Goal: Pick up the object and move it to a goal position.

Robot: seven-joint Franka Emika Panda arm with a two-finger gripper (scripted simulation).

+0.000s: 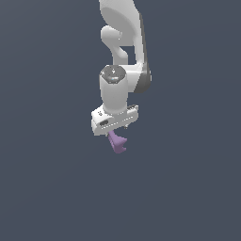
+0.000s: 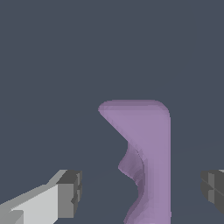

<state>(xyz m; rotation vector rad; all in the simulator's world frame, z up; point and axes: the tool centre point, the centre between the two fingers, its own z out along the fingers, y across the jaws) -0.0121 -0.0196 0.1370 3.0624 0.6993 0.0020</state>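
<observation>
The object (image 2: 148, 144) is a small lilac-purple curved piece, wide at one end and narrowing toward a hooked tip. In the wrist view it lies between the two grey pads of my gripper (image 2: 141, 192), with a clear gap of grey floor on each side, so nothing touches it. The jaws stand open. From the exterior view, the white hand of the gripper (image 1: 116, 135) hangs straight over the object (image 1: 118, 143), whose purple tip pokes out just below the hand. The fingers themselves are mostly hidden behind the hand there.
A plain dark grey-blue floor (image 1: 52, 188) fills both views. The white arm (image 1: 123, 42) rises behind the hand toward the top of the exterior view.
</observation>
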